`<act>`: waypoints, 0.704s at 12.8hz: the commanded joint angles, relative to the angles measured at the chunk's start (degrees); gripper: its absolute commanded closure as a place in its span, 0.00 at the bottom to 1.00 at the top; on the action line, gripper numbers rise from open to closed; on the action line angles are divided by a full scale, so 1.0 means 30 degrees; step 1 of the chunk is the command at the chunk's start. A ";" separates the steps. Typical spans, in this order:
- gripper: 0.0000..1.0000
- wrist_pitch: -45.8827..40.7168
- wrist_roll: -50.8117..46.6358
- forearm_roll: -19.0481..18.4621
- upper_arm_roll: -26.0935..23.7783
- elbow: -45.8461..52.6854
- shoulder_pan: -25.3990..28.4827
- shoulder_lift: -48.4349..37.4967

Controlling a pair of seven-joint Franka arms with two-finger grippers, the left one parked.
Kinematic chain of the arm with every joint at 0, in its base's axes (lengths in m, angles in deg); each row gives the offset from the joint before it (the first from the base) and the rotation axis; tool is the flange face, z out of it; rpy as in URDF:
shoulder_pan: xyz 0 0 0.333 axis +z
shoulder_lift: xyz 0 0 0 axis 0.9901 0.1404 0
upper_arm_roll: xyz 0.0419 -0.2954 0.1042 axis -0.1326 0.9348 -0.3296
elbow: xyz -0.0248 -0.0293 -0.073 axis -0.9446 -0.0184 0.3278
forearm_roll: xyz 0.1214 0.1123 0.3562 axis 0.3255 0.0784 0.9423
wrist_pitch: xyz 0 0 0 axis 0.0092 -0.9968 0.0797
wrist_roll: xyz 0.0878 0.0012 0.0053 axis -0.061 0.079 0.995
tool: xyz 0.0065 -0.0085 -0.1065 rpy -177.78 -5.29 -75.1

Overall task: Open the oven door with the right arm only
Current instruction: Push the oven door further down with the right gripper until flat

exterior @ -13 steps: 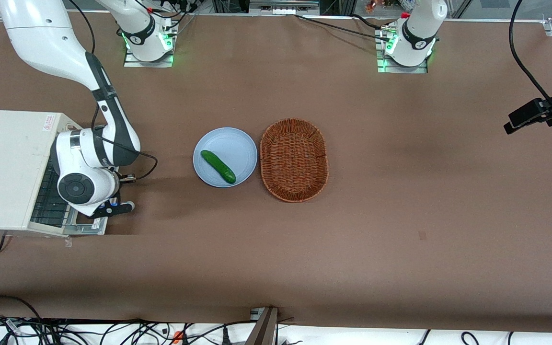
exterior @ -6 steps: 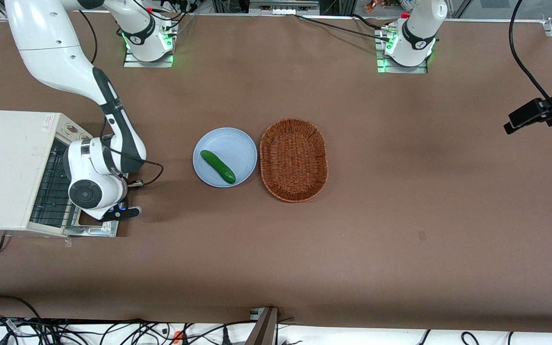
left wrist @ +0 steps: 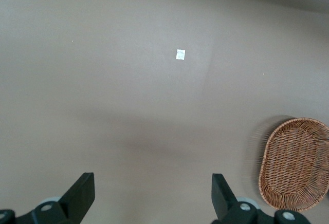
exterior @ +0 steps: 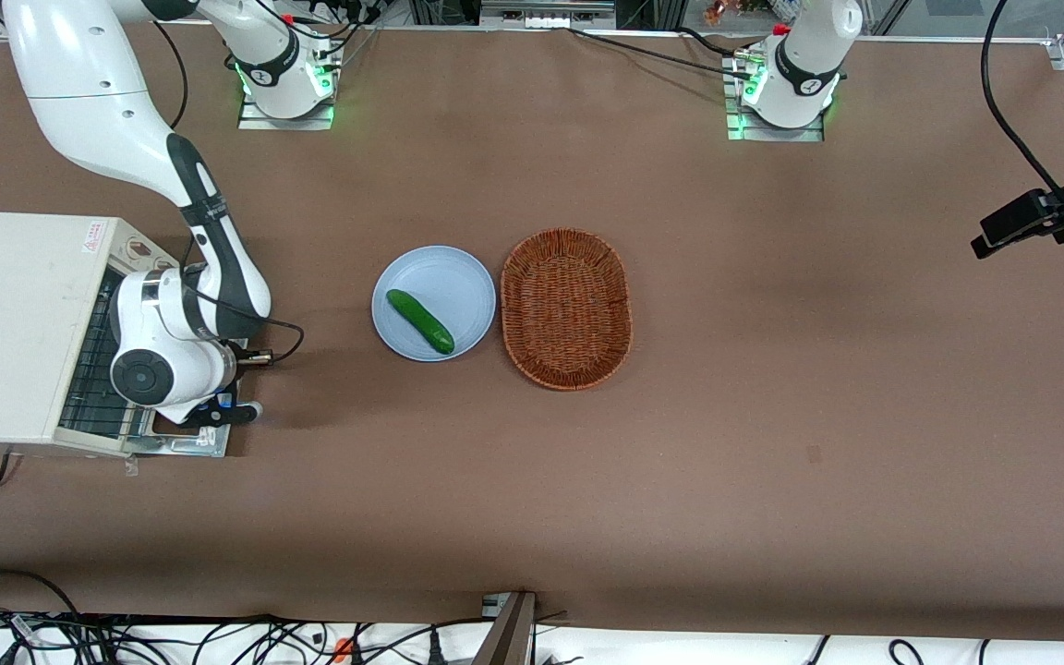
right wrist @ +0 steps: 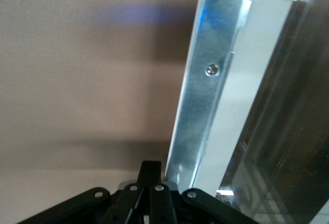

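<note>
- Brown tabletop (exterior: 772, 416) fills pretty much the whole front view, with cables piled along the edge nearest the camera.
- One cream-white toaster oven (exterior: 19, 323) sits at the working arm's end of the table, and you can see the wire rack (exterior: 93, 383) inside it.
- One oven door (exterior: 183, 445) is dropped down flat on the table in front of the oven; its shiny metal inner frame (right wrist: 203, 95) faces up, with one screw (right wrist: 211, 70) showing in the wrist view.
- One light blue plate (exterior: 434, 302) sits near mid-table with one cucumber (exterior: 420, 320) lying on it at a slant.
- One oval wicker basket (exterior: 567, 308) is right beside the plate, toward the parked arm's end.
- One right arm (exterior: 172, 314) bends down over the open door.
- The gripper (exterior: 218, 412) sits low over the door's edge, just above the metal frame. Fingers (right wrist: 150, 175) look pressed together with no gap, nothing held between them. Can't tell if they actually touch the frame.
</note>
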 commanded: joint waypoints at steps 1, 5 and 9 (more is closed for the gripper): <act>1.00 -0.0054 -0.0854 -0.0248 0.0605 0.0243 0.0094 0.0255; 1.00 -0.2390 -0.2525 0.1624 0.0196 0.1262 0.0769 -0.0214; 1.00 -0.3132 -0.2298 0.2655 0.0195 0.1997 0.0946 -0.0214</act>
